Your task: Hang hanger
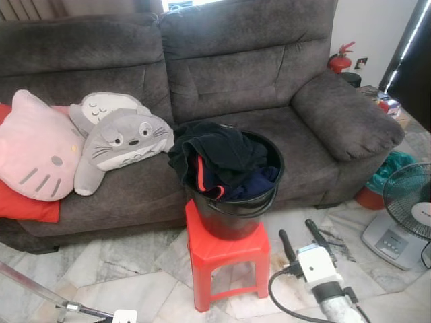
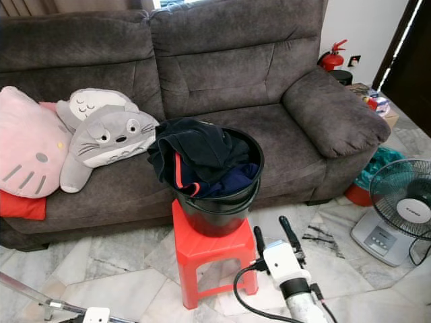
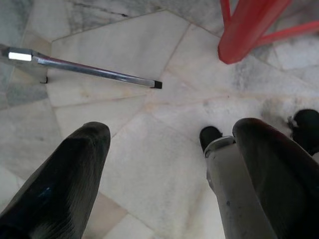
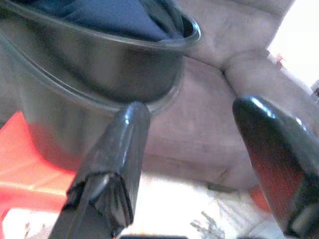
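Observation:
A black bucket (image 1: 234,208) heaped with dark clothes (image 1: 219,158) stands on a red plastic stool (image 1: 225,259) in front of a grey sofa (image 1: 256,74). My right gripper (image 1: 296,230) is low on the stool's right side, open, with nothing between its fingers. In the right wrist view the right gripper (image 4: 194,112) points up past the bucket's wall (image 4: 99,64) toward the sofa seat. My left gripper (image 3: 172,129) hangs open over the marble floor and holds nothing.
A slanted metal bar (image 1: 40,293) crosses the floor at the lower left. Pink and grey plush cushions (image 1: 118,138) lie on the sofa's left half. A standing fan (image 1: 407,208) is at the right, with a teal bag and red tub behind it. A fire extinguisher (image 1: 340,60) stands behind the sofa arm.

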Controlling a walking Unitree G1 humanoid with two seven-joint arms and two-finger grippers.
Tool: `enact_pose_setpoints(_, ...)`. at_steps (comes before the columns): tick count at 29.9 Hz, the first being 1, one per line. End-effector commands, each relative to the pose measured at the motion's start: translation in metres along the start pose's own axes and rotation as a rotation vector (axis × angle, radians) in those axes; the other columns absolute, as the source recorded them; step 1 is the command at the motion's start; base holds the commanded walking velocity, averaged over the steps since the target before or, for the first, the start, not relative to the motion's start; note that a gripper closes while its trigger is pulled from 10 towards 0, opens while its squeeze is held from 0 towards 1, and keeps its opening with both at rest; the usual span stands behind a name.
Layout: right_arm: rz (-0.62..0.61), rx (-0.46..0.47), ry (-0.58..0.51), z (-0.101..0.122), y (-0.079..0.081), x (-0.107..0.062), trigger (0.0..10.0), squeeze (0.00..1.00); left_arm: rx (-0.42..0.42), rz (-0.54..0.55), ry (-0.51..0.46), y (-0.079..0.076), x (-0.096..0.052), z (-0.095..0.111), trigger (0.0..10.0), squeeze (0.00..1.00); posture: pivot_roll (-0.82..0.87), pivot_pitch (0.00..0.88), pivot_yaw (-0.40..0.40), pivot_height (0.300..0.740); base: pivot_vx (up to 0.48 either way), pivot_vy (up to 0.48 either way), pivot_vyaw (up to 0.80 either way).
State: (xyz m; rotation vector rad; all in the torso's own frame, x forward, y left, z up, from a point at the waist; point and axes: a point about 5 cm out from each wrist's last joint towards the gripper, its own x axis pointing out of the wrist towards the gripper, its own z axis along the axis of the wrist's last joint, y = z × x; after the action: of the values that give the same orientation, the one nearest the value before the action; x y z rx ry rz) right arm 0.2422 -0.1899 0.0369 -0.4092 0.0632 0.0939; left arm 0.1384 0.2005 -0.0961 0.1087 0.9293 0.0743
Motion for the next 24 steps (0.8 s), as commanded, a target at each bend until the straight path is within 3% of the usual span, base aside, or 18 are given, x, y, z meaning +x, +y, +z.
enact_pose_setpoints(1,-0.012,0.096,-0.084,0.031,-0.008,0.023,10.0,0.0,0.018,0.006,0.017,0.002,0.0,-0.002,10.0,0.0,-0.24,0.0,0.07,0.732,0.0,0.0,0.0)
enact_pose_setpoints(3,0.0,0.182,-0.164,0.052,-0.008,0.034,10.0,0.0,0.012,0.011,0.018,0.003,0.0,-0.002,10.0,0.0,-0.25,0.0,0.072,0.732,0.0,0.0,0.0)
enact_pose_setpoints(7,0.003,0.206,-0.202,0.067,-0.008,0.037,10.0,0.0,0.01,0.014,0.021,0.004,0.0,-0.002,10.0,0.0,-0.25,0.0,0.075,0.732,0.0,0.0,0.0)
enact_pose_setpoints(15,-0.051,0.338,-0.109,0.067,-0.015,0.043,10.0,0.0,-0.006,0.022,0.014,0.007,0.0,-0.001,10.0,0.0,-0.25,0.0,0.076,0.732,0.0,0.0,0.0)
enact_pose_setpoints(24,-0.046,0.354,-0.116,0.077,-0.016,0.048,10.0,0.0,-0.033,0.032,0.02,0.008,0.0,-0.001,10.0,0.0,-0.24,0.0,0.08,0.732,0.0,0.0,0.0)
